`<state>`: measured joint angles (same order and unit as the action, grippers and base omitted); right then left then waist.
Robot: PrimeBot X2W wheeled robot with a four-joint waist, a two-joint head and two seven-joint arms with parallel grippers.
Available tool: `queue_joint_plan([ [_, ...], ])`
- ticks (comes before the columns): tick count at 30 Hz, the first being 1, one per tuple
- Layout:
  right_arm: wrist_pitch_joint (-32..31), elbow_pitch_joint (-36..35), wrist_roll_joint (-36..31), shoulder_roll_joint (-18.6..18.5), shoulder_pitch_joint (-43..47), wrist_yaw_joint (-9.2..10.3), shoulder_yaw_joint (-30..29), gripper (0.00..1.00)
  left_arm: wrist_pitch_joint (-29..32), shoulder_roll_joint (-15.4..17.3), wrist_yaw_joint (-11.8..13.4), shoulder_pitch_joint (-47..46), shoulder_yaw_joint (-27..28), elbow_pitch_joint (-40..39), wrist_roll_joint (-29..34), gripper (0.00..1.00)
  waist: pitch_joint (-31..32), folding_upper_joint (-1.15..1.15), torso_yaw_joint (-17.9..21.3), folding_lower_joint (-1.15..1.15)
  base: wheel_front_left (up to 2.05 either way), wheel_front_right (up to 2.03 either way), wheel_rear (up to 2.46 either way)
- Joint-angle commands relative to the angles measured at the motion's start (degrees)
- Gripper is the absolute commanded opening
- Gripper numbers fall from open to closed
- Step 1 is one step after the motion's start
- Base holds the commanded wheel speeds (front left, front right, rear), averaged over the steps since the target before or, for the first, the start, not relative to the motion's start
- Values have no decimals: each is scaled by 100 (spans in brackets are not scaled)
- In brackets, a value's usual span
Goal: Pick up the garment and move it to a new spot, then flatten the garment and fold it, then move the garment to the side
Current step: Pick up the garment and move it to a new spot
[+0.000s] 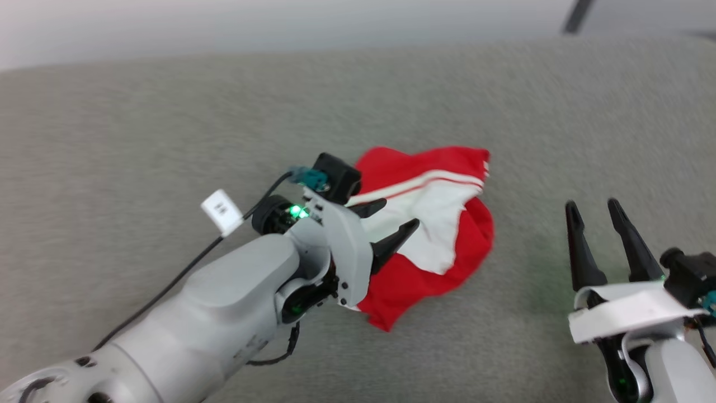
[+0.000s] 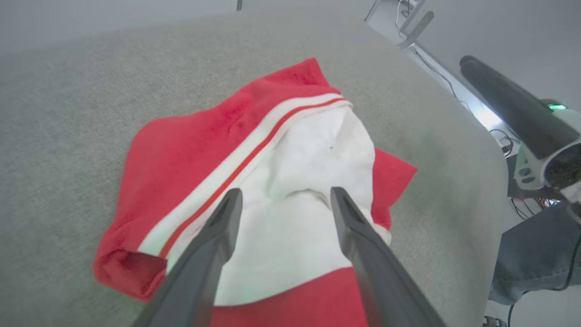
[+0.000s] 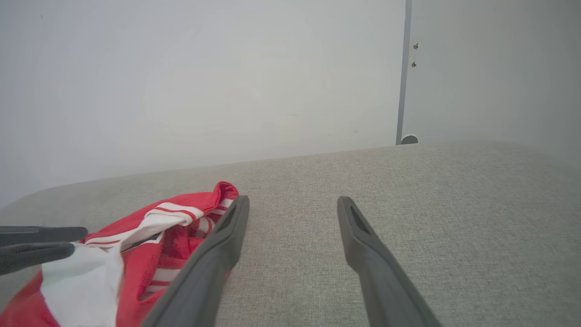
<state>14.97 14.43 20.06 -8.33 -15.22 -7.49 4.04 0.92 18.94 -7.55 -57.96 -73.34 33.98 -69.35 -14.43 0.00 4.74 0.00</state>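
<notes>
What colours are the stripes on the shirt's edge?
White with a thin red line, along the trim of the garment. The left wrist view shows it best.

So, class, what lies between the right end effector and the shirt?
Nothing but bare grey cushion, seen in the head view: the right end effector stands apart from the shirt.

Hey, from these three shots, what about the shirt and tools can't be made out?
Head view: the garment lies bunched; folds hide any print, and the left tool covers its left part.
Left wrist view: whether the open left tool touches the white sleeve is unclear.
Right wrist view: bottom edge cuts the garment off.
Head view: cable tag marking too small.
</notes>
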Motion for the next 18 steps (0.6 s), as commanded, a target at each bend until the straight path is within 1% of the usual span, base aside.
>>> queue_joint_plan([
  [1, -4, 36, -34, -60, 160, 0, 1, 100, -134, 76, 17, 125, 2, -98, -114, 100, 759, 0, -754, 0, 0, 0, 0],
  [4, -38, 62, -16, -137, 265, 0, -72, 100, -398, 267, 17, 226, 27, -303, -325, 100, 937, 0, -934, 0, 0, 0, 0],
  [8, -113, 79, -42, -230, 448, -1, -95, 100, -765, 585, 16, 491, 75, -355, -522, 100, 1126, 0, -1068, 0, 0, 0, 0],
  [12, -177, 76, -62, -335, 698, 0, -225, 100, -1140, 769, 17, 933, 134, -83, -707, 100, 1290, 0, -1236, 0, 0, 0, 0],
  [14, -212, 38, -64, -381, 817, 0, -310, 100, -1307, 796, 16, 1193, 193, 23, -805, 100, 1345, 0, -1305, 0, 0, 0, 0],
  [18, -295, -80, -81, -426, 1107, 0, -539, 100, -1539, 956, 17, 1662, 301, 237, -756, 100, 1429, 0, -1436, 0, 0, 0, 0],
])
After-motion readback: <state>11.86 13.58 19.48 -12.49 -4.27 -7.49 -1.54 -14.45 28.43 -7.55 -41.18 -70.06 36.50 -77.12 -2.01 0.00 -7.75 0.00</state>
